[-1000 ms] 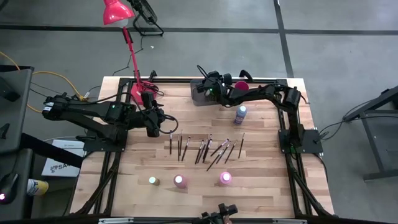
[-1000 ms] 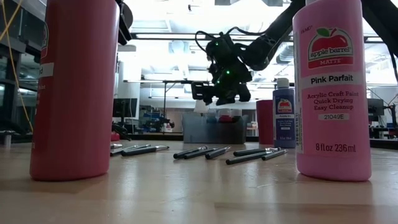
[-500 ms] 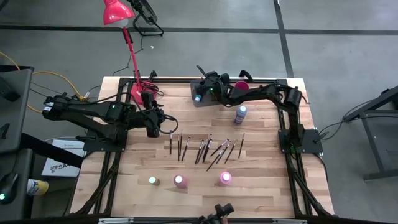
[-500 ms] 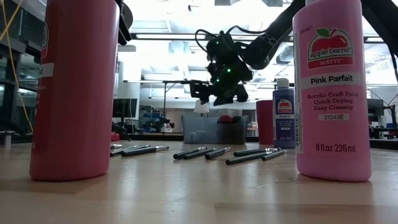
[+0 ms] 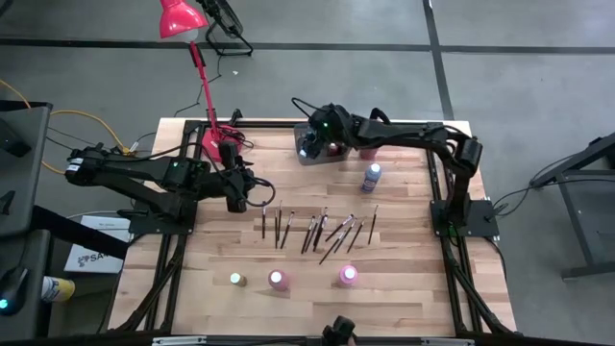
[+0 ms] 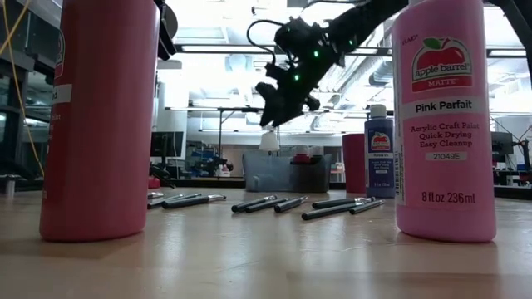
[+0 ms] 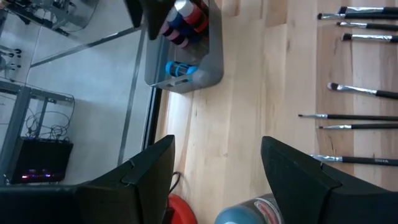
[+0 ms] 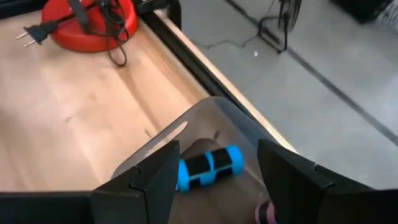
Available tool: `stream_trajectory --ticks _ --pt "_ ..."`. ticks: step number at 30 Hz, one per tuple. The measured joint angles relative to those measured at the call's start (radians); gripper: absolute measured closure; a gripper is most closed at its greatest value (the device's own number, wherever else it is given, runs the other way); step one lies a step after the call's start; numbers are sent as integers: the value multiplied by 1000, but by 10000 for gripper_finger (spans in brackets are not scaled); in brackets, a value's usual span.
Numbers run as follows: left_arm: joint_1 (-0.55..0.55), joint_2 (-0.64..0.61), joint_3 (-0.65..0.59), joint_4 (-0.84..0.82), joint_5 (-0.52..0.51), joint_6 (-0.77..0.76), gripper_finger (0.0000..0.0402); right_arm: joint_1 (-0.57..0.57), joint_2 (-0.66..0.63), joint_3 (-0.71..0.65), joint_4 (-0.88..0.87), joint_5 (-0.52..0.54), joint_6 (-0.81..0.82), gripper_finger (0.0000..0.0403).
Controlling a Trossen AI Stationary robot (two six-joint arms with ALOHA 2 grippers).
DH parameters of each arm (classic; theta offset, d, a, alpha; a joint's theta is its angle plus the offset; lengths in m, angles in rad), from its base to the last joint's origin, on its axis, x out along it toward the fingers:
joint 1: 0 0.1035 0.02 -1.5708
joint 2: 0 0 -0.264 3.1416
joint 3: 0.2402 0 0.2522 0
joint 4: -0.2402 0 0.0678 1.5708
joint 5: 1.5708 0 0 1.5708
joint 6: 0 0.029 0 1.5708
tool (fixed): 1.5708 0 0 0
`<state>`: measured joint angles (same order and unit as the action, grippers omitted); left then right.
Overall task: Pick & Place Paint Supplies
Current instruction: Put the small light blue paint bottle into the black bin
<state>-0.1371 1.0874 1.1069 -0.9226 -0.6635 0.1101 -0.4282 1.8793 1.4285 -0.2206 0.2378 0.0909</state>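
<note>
My right gripper (image 5: 309,144) hung over the grey bin's (image 5: 306,157) left end, fingers apart and holding nothing. Directly under it, inside the bin, lay a blue-capped bottle (image 8: 209,167) on its side, its long axis running across the gap between my fingers; other bottles (image 7: 184,22) filled the rest of the bin.

What I judged to matter next was the way out from the bin. The blue paint bottle (image 5: 371,176) stood upright just in front of the bin's right end, toward the row of brushes (image 5: 317,229). It was fairly near to this gripper, and well apart from my left gripper (image 5: 252,189), which waited with fingers spread, off to the bin's left and a little in front of it, beside the lamp base (image 8: 90,22). The brushes lay farther in front of the bin, handles pointing mostly toward and away from it, and three more bottles (image 5: 278,279) stood beyond them.
</note>
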Motion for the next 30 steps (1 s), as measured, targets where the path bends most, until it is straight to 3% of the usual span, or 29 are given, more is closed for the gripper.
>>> stream_trajectory --ticks 3,11,17,30 --pt "0 0 0 9 4 -2 169 -7 0 78 -161 -47 8 192" --pt "0 0 0 8 21 -2 169 -19 -3 145 -314 -274 -405 192" --pt "0 0 0 28 17 -24 169 -21 -2 156 -380 -263 -534 192" --pt "0 0 0 61 -70 -223 169 -60 67 353 -536 -318 -724 192"
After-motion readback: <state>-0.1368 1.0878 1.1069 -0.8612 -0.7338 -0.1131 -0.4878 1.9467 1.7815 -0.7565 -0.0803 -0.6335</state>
